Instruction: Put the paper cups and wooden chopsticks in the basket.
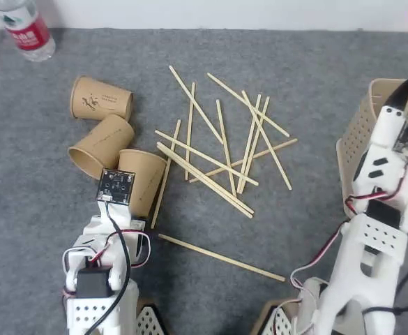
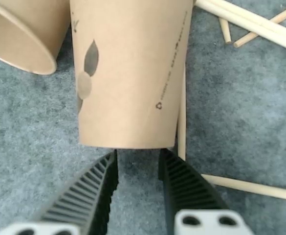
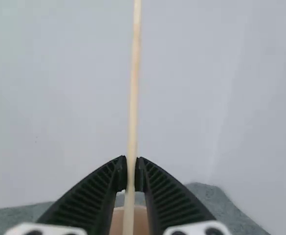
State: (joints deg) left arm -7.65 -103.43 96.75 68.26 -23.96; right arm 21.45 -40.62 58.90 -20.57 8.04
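Note:
Three brown paper cups lie on their sides at the left: one (image 1: 100,98) at the back, one (image 1: 100,144) in the middle, one (image 1: 142,180) nearest my left arm. My left gripper (image 2: 138,159) is open just short of that nearest cup (image 2: 130,73), with nothing between its fingers (image 2: 91,191). Several wooden chopsticks (image 1: 221,150) lie crossed mid-table, and a single one (image 1: 221,258) lies nearer the front. My right gripper (image 3: 130,164) is shut on a chopstick (image 3: 133,98) that points upward, held over the perforated basket (image 1: 360,139) at the right edge.
A plastic water bottle (image 1: 26,24) with a red label lies at the back left corner. Grey carpet covers the table. A chopstick (image 2: 182,127) lies right beside the nearest cup. A second cup's open mouth (image 2: 20,34) is close by.

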